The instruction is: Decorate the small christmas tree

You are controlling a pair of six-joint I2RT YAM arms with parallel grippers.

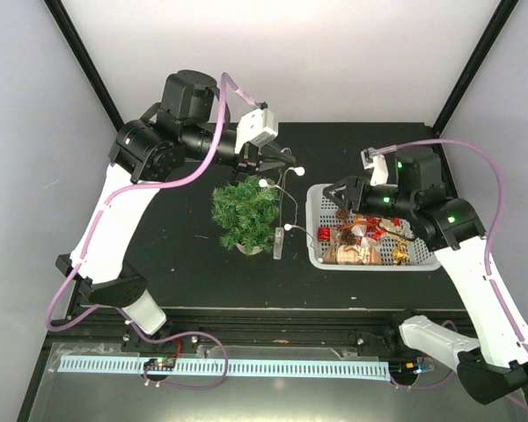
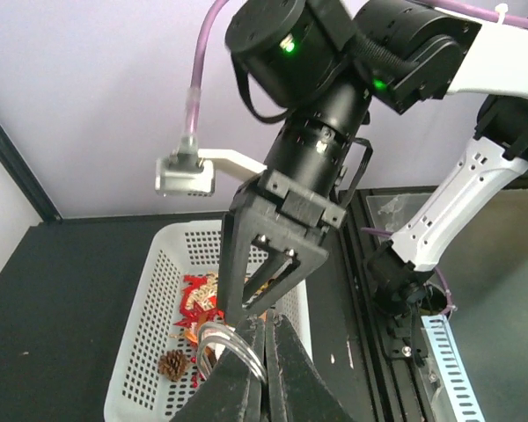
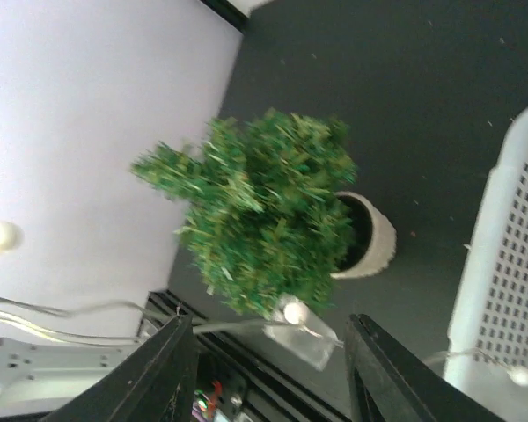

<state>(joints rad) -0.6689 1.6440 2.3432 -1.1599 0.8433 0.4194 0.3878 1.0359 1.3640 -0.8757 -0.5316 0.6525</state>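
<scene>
- The left gripper (image 2: 265,327) is squeezing tight on the thin wire of the string of lights (image 1: 288,227)
- The small christmas tree (image 1: 245,215) is standing up on the black table (image 1: 176,242), between the 2 arms, with the lights hanging by its right side
- The right gripper (image 1: 336,195) is hanging over the white basket (image 1: 315,251), fingers apart, holding nothing

small christmas tree (image 1: 245,211) green, base whitish | basket (image 1: 315,230) white, perforated | table (image 1: 185,255) black | light string (image 1: 298,170) white bulbs
</scene>
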